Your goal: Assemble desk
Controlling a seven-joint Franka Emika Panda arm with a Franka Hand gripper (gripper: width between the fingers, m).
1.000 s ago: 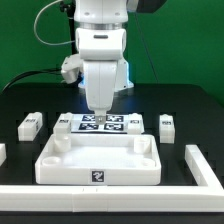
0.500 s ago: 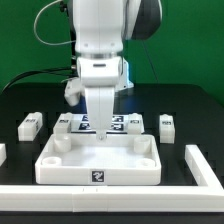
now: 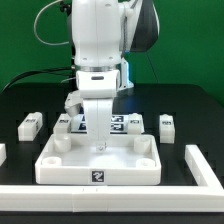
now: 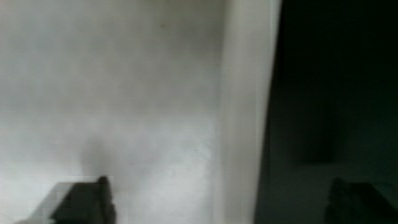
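The arm's gripper (image 3: 103, 140) hangs low over the far rim of the white tabletop (image 3: 60, 172), jaws wide apart and gripping nothing (in the wrist view the rim runs between its fingers (image 4: 79, 200)). The tabletop lies mid-table, just beside the marker board (image 3: 118, 122).

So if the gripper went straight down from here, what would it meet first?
Most likely the tabletop: the gripper points down at its far rim, which the wrist view shows between the open fingers. Depth is unclear.
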